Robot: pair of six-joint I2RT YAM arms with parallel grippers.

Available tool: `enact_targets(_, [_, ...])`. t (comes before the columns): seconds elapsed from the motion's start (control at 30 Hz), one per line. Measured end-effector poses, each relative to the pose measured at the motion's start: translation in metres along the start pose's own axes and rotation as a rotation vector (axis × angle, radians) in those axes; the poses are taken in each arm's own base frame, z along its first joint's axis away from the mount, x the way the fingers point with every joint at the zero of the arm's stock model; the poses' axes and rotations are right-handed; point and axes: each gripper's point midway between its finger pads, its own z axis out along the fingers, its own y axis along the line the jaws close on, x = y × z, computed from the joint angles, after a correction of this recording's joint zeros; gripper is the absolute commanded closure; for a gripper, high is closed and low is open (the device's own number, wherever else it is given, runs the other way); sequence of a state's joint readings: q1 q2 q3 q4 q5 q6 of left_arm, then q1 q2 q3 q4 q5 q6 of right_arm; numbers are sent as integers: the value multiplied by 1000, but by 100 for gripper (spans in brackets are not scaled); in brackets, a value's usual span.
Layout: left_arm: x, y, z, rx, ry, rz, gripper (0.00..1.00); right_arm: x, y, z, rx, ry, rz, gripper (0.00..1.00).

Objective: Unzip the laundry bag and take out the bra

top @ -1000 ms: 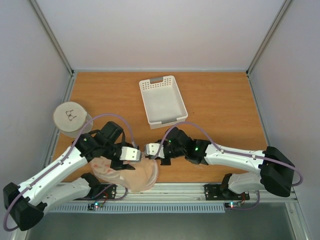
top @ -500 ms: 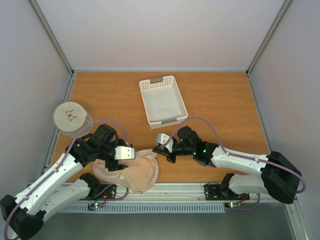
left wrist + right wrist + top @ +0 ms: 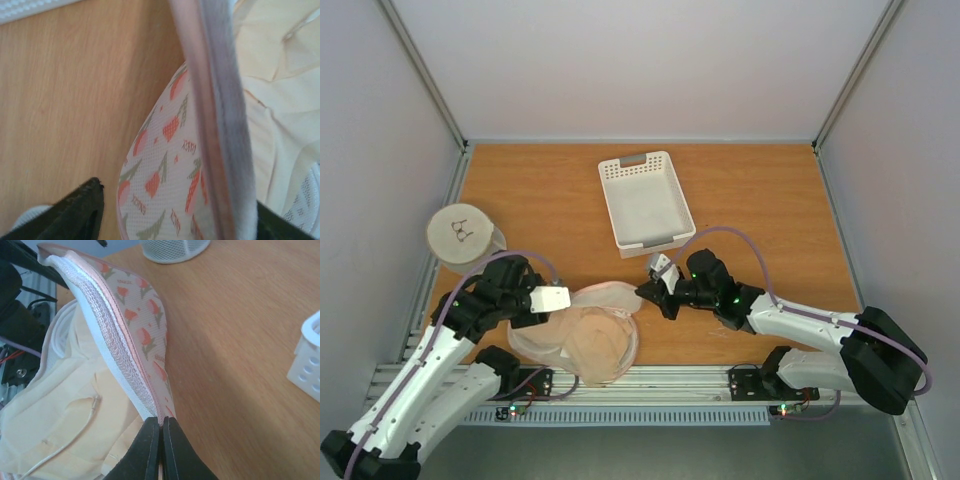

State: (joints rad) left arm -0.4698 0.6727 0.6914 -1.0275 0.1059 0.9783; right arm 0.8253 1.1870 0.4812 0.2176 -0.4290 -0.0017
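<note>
Jaws of right gripper (image 3: 161, 437) tight together on laundry bag (image 3: 145, 330) rim; left gripper (image 3: 175, 202) jaws spread, rim between

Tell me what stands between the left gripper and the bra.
The laundry bag's own patterned flap and zipper edge cross in front of the left gripper, with the bra just beyond. From above the bra lies uncovered; the right gripper pinches the flap up.

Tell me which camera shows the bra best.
Top external: the peach bra lies exposed inside the opened laundry bag. The right wrist view shows only pale folds and a thin strap beside the lifted bag edge; the left wrist view shows just a cropped strip of fabric.
</note>
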Motion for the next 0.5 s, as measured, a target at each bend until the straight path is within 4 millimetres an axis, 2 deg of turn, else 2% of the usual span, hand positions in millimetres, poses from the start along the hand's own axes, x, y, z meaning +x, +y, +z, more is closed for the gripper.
enact_targets(0.2, [25, 13, 6, -10, 100, -66, 96, 8, -10, -1, 39, -3, 79, 99])
enact_targets(0.23, [29, 14, 8, -5, 115, -78, 99, 9, -11, -1, 44, -3, 87, 99])
enact_targets(0.37, [35, 22, 11, 11, 152, -120, 99, 11, -18, 7, 63, 13, 101, 99])
enact_targets(0.5, [32, 46, 1, -29, 165, -203, 99, 2, -33, 26, 96, 45, 114, 99])
